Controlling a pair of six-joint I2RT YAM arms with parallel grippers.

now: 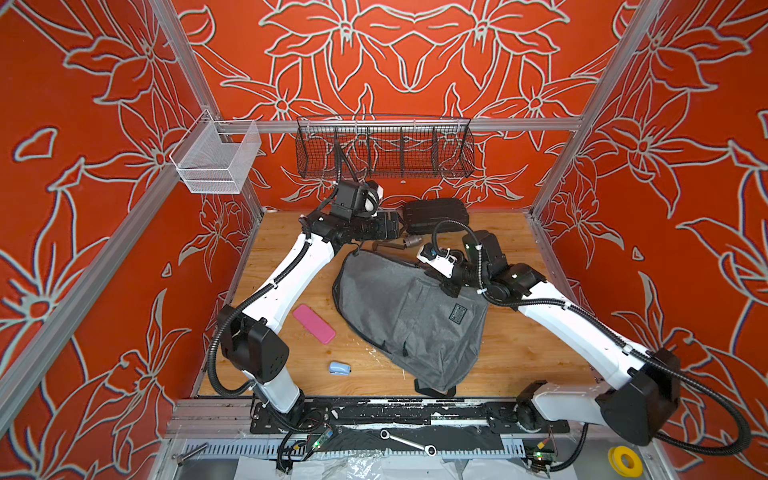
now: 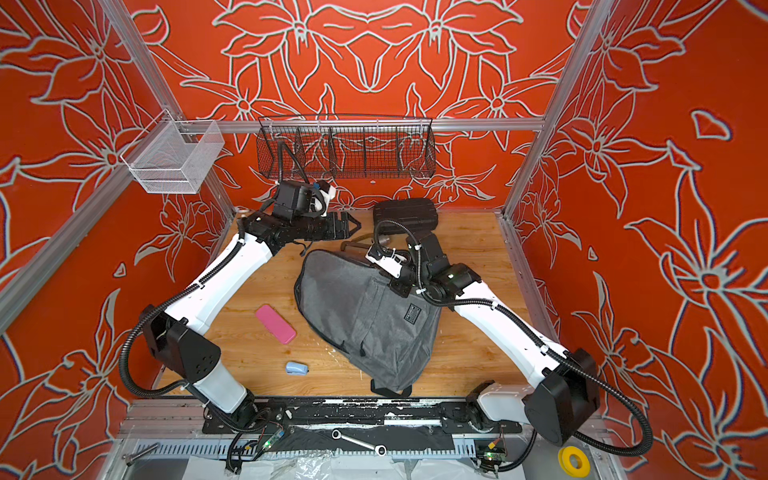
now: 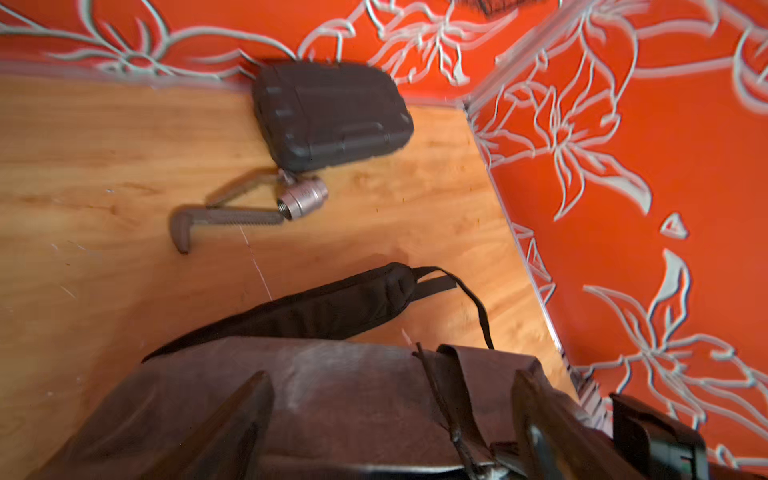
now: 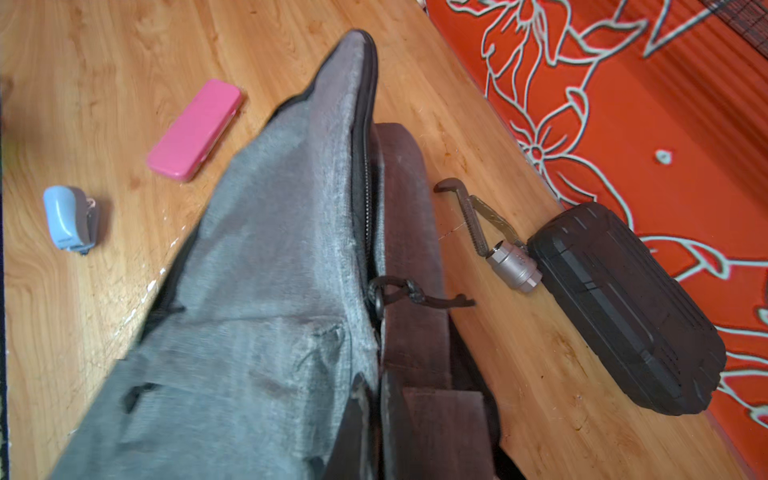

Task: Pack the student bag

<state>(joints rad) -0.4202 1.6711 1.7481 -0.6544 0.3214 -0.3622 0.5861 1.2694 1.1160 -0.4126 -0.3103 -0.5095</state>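
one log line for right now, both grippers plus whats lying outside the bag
left gripper: open, near bag top | right gripper: shut on bag edge | on table: pink case, blue item, black case, valve

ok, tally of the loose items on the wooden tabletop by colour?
Grey: 1, heathered fabric backpack
Black: 1, ribbed hard plastic case
Pink: 1, flat rounded rectangular case
Light blue: 1, small plastic gadget
Bare metal: 2, silver valve with lever handle and threaded L-shaped bar
Total: 6
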